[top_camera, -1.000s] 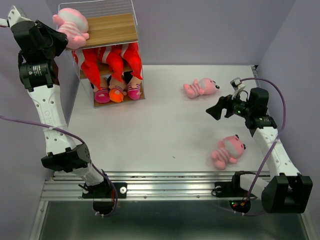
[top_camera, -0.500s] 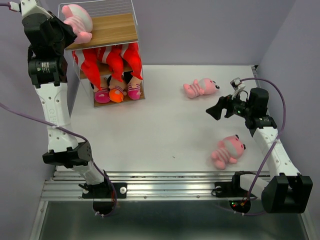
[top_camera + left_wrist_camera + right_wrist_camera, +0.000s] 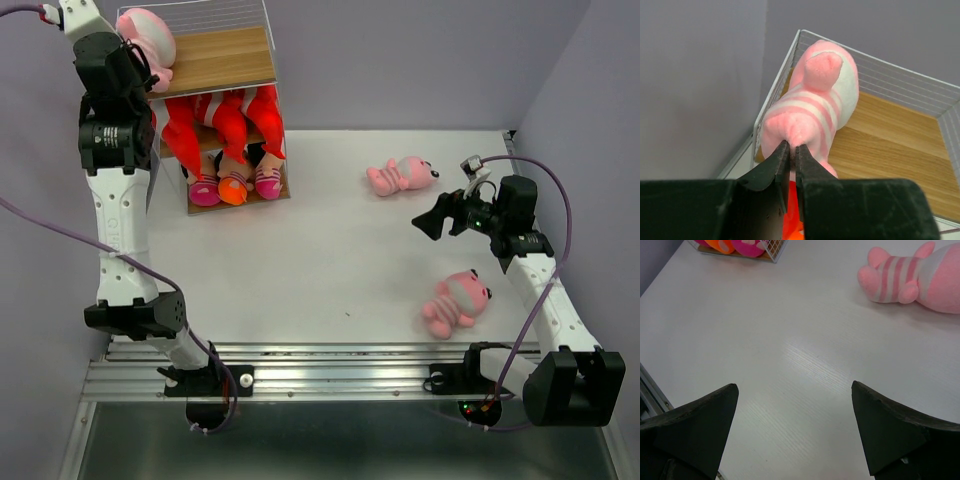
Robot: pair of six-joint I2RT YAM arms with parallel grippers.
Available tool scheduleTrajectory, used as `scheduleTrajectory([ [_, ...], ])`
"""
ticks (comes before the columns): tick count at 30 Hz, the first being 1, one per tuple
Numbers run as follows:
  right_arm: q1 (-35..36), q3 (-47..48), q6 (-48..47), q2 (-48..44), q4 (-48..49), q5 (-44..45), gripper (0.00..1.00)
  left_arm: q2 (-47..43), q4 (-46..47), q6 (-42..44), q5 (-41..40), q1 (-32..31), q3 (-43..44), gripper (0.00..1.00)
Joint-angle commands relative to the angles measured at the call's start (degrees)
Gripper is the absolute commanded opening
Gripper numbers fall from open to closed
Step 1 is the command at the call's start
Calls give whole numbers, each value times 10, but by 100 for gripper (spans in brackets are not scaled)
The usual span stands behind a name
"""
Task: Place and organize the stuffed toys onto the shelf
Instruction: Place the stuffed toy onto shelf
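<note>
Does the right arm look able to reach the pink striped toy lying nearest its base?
Probably yes: the right gripper is open and empty, and the pink striped toy lies uncovered on the table beside that arm.

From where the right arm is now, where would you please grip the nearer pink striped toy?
Probably across its striped trunk, coming straight down with the open right tool. The nearer pink striped toy lies flat on the table, head pointing away to the right and legs toward the arms, so the trunk is exposed.
</note>
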Motion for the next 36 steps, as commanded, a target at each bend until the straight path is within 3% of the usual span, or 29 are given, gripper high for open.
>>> scheduleTrajectory([
  [1, 2, -4, -8, -2, 27, -4, 100, -61, 85, 60, -79, -9, -76, 0],
  [6, 2, -4, -8, -2, 26, -6, 100, -108, 148, 94, -92, -12, -182, 0],
  [10, 2, -4, -8, 0, 27, -6, 100, -114, 154, 92, -92, -12, -194, 3],
  [16, 2, -4, -8, -1, 27, -6, 100, -113, 147, 76, -88, -12, -179, 16],
  [19, 2, -5, -8, 0, 27, -6, 100, -116, 146, 70, -83, -12, -179, 17],
  [21, 2, -5, -8, 0, 26, -6, 100, -117, 146, 64, -79, -12, -180, 17],
  [25, 2, -4, -8, 0, 26, -6, 100, -124, 162, 43, -78, -12, -196, 0],
  [29, 2, -5, -8, 0, 26, -5, 100, -126, 185, 12, -89, -15, -213, 0],
  [36, 2, -5, -9, 3, 26, -3, 100, -124, 236, 21, -203, -68, -236, 0],
])
